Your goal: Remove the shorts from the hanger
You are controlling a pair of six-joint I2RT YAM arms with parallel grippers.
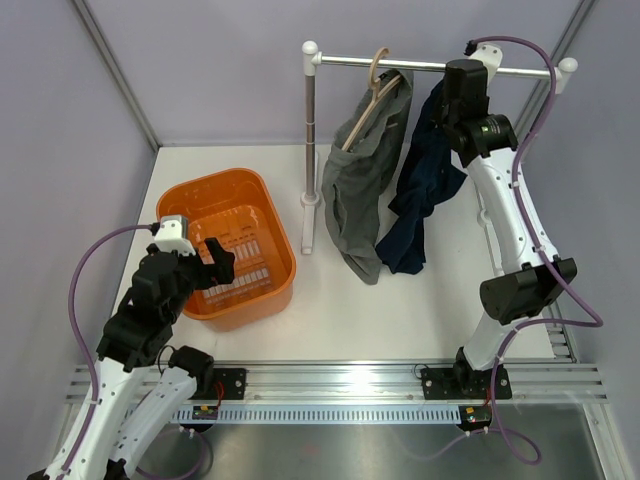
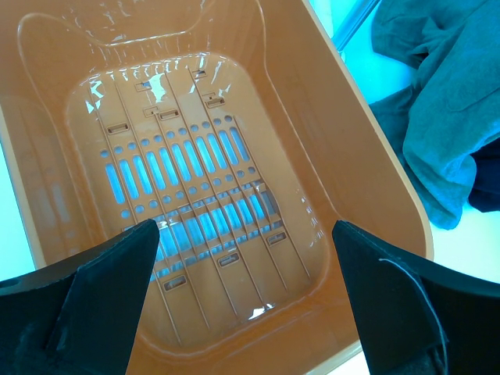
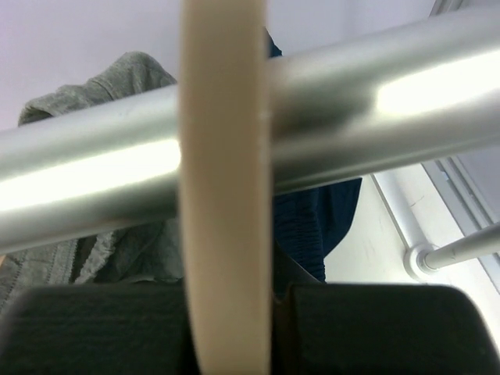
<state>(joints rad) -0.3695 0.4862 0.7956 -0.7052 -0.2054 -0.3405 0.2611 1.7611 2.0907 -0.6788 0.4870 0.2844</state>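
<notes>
The mid-grey shorts (image 1: 360, 190) hang from a wooden hanger (image 1: 375, 85) on the metal rail (image 1: 430, 66). The navy shorts (image 1: 420, 200) hang just to their right, and their lower ends rest on the table. My right gripper (image 1: 462, 85) is up at the rail above the navy shorts. In the right wrist view its fingers (image 3: 375, 328) are closed on a beige hanger hook (image 3: 226, 156) that crosses the rail (image 3: 375, 109), with grey cloth (image 3: 117, 78) to the left and navy cloth (image 3: 320, 226) behind. My left gripper (image 2: 244, 258) is open and empty over the orange tub (image 2: 328, 141).
The orange tub (image 1: 215, 182) stands at the left of the table with nothing in it. The rack's upright post (image 1: 310, 140) and foot stand between the tub and the shorts. Grey cloth (image 2: 445, 101) hangs just right of the post.
</notes>
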